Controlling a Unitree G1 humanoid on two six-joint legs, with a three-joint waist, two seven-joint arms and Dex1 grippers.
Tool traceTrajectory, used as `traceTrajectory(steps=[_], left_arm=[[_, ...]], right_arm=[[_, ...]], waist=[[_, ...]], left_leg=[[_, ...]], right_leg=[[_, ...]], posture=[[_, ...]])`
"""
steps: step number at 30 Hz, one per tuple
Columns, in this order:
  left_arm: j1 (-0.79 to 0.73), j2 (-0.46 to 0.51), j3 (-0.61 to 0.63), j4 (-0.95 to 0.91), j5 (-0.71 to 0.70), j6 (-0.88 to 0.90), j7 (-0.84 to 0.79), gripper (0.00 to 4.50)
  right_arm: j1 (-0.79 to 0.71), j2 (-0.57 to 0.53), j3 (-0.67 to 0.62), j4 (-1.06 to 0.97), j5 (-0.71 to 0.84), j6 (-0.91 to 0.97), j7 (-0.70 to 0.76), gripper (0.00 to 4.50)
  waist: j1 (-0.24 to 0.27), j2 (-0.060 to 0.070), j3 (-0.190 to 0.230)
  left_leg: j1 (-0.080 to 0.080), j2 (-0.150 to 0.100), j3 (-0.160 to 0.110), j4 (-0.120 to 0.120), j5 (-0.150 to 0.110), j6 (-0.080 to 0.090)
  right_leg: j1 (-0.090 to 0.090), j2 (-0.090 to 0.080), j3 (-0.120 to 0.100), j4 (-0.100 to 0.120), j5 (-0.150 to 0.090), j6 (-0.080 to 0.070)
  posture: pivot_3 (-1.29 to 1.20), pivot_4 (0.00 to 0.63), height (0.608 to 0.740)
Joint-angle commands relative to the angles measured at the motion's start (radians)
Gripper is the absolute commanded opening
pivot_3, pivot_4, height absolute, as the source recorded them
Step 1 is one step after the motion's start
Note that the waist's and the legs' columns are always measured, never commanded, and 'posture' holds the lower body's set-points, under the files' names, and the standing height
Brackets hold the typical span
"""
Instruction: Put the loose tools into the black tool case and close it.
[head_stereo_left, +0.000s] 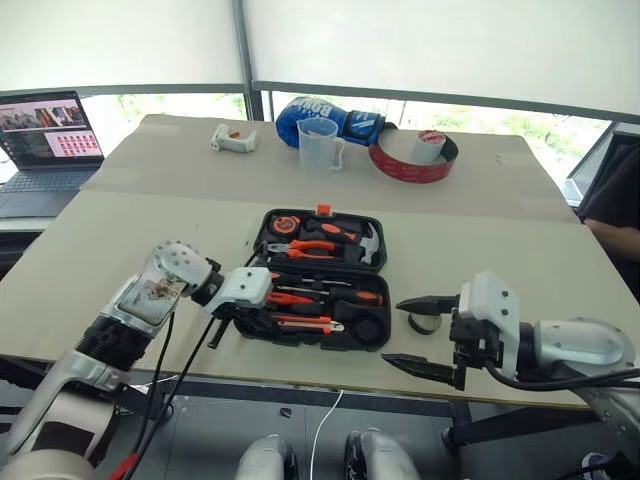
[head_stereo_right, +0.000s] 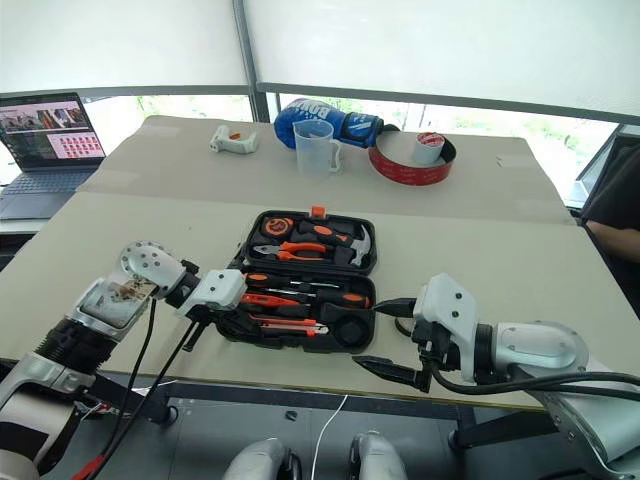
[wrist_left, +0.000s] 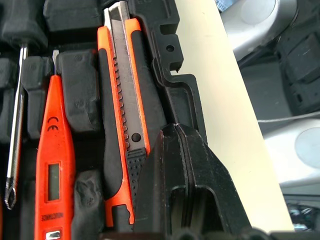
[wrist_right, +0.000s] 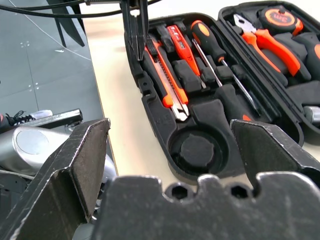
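Black tool case (head_stereo_left: 318, 280) lies open at frame centre on the tabletop (head_stereo_left: 480, 220), lid half farther from the robot. Near half holds the utility knife (wrist_left: 123, 100) in the slot by the front wall, the tester screwdriver (wrist_left: 54, 165) beside it, and two black-and-orange screwdrivers (wrist_right: 212, 47). Round recess (wrist_right: 197, 150) at the case's right end is vacant. Small dark tape roll (head_stereo_left: 425, 322) sits on the tabletop just right of the case. Left gripper (head_stereo_left: 222, 322), jaws together and holding nothing, rests its tips at the case's near left edge beside the knife's butt. Right gripper (head_stereo_left: 428, 335), lower right of frame, has jaws wide apart, near the tape roll.
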Motion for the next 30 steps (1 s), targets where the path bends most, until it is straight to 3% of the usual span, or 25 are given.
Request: traceTrajectory(steps=[1, 3, 6, 9, 16, 24, 30], left_arm=[[-0.051, 0.027, 0.112, -0.02, -0.1, 0.126, -0.016, 0.05], [-0.06, 0.04, 0.14, -0.039, -0.142, 0.193, -0.025, 0.05], [-0.071, 0.076, 0.218, -0.074, -0.219, 0.286, -0.026, 0.76], [-0.053, 0.116, 0.265, -0.129, -0.265, 0.329, -0.026, 1.87], [0.005, 0.117, 0.29, -0.267, -0.311, 0.367, 0.029, 4.39], [0.026, 0.083, 0.28, -0.319, -0.307, 0.349, 0.092, 4.45], [0.019, 0.059, 0.279, -0.316, -0.307, 0.327, 0.121, 4.5]], right_arm=[[0.006, -0.014, -0.056, -0.013, 0.0, -0.015, -0.002, 4.5], [0.016, -0.026, -0.076, -0.003, 0.004, -0.006, 0.004, 4.5], [0.058, -0.068, -0.149, 0.045, -0.008, 0.003, 0.038, 4.5], [0.09, -0.109, -0.179, 0.103, -0.039, -0.009, 0.07, 4.5], [0.001, -0.105, 0.008, 0.265, -0.186, -0.062, 0.07, 4.5], [-0.151, -0.024, 0.225, 0.429, -0.364, -0.147, 0.068, 4.5], [-0.17, 0.002, 0.293, 0.504, -0.457, -0.21, 0.082, 2.64]], waist=[[-0.002, -0.001, 0.001], [-0.003, -0.001, 0.001], [-0.008, -0.001, 0.001], [-0.013, -0.001, 0.001], [-0.022, -0.001, 0.001], [-0.026, -0.001, 0.001], [-0.023, -0.001, 0.001]], left_leg=[[-0.001, 0.0, 0.0, 0.0, 0.001, -0.002], [-0.002, 0.0, 0.0, 0.0, 0.001, -0.002], [-0.003, 0.0, 0.0, 0.0, 0.001, -0.002], [-0.003, -0.001, 0.0, 0.0, 0.001, -0.002], [-0.003, -0.001, 0.0, 0.0, 0.001, -0.001], [-0.002, -0.001, 0.001, -0.001, 0.002, -0.003], [-0.002, -0.001, 0.001, -0.001, 0.002, -0.003]], right_leg=[[-0.001, 0.0, 0.0, 0.0, 0.0, 0.0], [-0.002, 0.0, 0.0, 0.0, 0.0, 0.0], [-0.002, 0.0, 0.0, 0.0, -0.001, 0.001], [-0.002, 0.0, 0.0, -0.002, -0.002, 0.003], [-0.001, -0.001, 0.0, -0.003, -0.003, 0.004], [-0.002, 0.0, 0.001, -0.001, -0.003, 0.003], [-0.002, 0.0, 0.001, -0.001, -0.003, 0.003]], posture=[[0.0, 0.15, 0.714], [0.0, 0.15, 0.714], [0.0, 0.15, 0.714], [0.0, 0.15, 0.714], [0.0, 0.15, 0.714], [0.0, 0.15, 0.714], [0.0, 0.15, 0.714]])
